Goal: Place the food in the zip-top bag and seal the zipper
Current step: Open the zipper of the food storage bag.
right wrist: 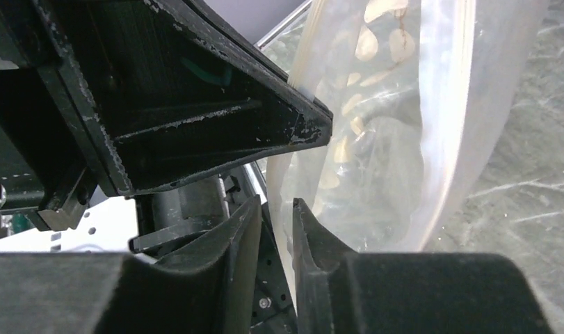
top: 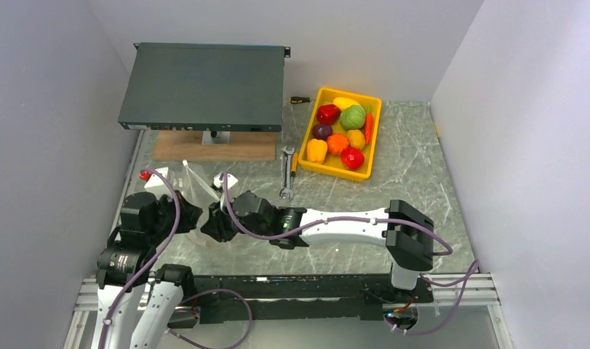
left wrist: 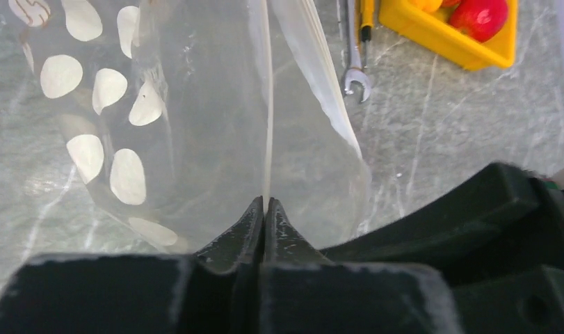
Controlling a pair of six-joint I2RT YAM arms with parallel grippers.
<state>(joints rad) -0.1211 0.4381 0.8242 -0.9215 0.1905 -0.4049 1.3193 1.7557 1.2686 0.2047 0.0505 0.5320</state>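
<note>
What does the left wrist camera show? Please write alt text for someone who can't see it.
The left gripper is pinched shut on a thin whitish edge of a clear zip-top bag with white dots, which rises over a grey marbled table. Behind it lie a wrench and the corner of a yellow tray holding a red toy fruit.

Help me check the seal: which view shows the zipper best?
Left wrist: the zipper runs as a white line into the shut left gripper. Right wrist shows only a pale strip; top external, almost nothing.
</note>
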